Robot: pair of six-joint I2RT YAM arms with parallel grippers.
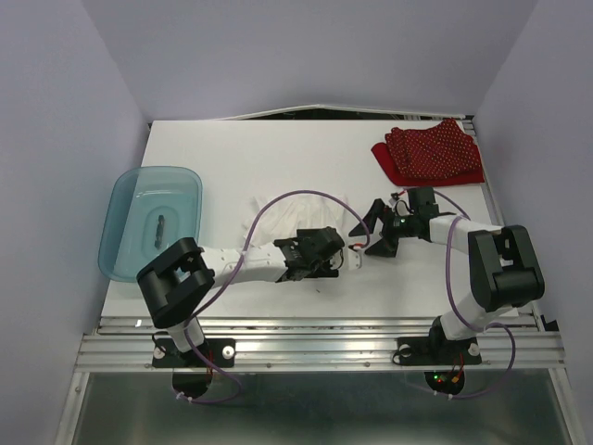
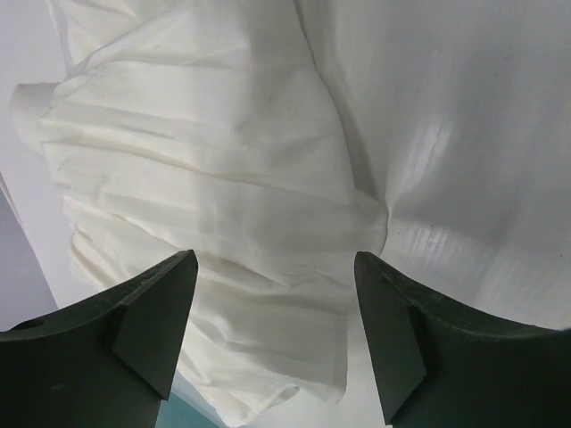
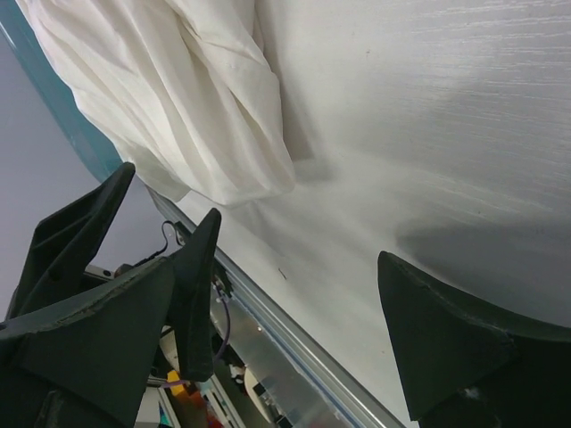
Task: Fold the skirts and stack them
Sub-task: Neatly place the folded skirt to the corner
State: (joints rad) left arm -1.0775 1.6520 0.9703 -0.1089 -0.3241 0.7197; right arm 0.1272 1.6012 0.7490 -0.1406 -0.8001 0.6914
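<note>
A teal tub (image 1: 153, 222) sits at the left edge of the desk (image 1: 232, 153). Right of it, near the middle, the white skirt (image 2: 205, 178) lies crumpled and pleated on the desk. The left pincer (image 2: 275, 267) hangs over it with jaws apart, cloth showing between them but none clamped. Just right of that, the right pincer (image 3: 299, 241) faces the left one, jaws spread wide and holding nothing, over bare desk beside the skirt's edge. In the far right corner the red skirt (image 1: 431, 153), white-dotted, lies well apart from the white skirt and both arms
</note>
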